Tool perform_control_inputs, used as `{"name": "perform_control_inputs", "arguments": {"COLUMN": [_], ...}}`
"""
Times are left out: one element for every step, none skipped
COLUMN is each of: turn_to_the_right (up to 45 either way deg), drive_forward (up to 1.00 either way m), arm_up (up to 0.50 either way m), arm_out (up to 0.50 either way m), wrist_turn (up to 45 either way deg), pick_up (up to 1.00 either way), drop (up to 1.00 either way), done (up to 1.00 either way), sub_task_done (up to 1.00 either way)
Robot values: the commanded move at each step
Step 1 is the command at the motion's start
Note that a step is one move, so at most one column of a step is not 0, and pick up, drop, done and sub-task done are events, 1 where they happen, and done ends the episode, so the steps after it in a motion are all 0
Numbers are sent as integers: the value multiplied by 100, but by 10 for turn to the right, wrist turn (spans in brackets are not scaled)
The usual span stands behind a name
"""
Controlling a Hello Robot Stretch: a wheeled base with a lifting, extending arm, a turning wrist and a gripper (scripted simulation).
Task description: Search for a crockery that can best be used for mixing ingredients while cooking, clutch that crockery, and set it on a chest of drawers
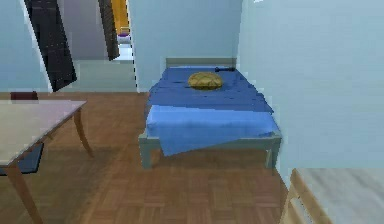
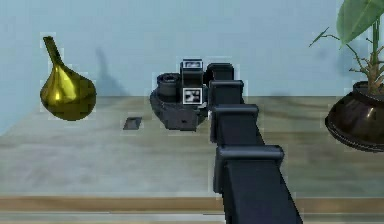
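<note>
Jaws at dark bowl (image 2: 163, 104); hold unclear

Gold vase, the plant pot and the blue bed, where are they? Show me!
gold vase (image 2: 67, 95), arm side view, its round belly.
plant pot (image 2: 358, 122), arm side view, its dark side.
blue bed (image 1: 210, 115), forward view, its blanket.

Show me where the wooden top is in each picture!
Forward view: the wooden top sits in the bottom right corner, right of the bed.
Arm side view: it spans the lower half, bearing the vase and pot.
Shared landmark: the pale blue wall behind it.
</note>
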Motion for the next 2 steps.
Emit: {"name": "perform_control_inputs", "arguments": {"turn_to_the_right": [0,0], "drive_forward": [0,0], "arm_up": [0,-12], "arm_out": [0,0], "wrist_turn": [270,0], "pick_up": [0,0], "drop": [0,0], "done": [0,0], "sub_task_done": [0,0]}}
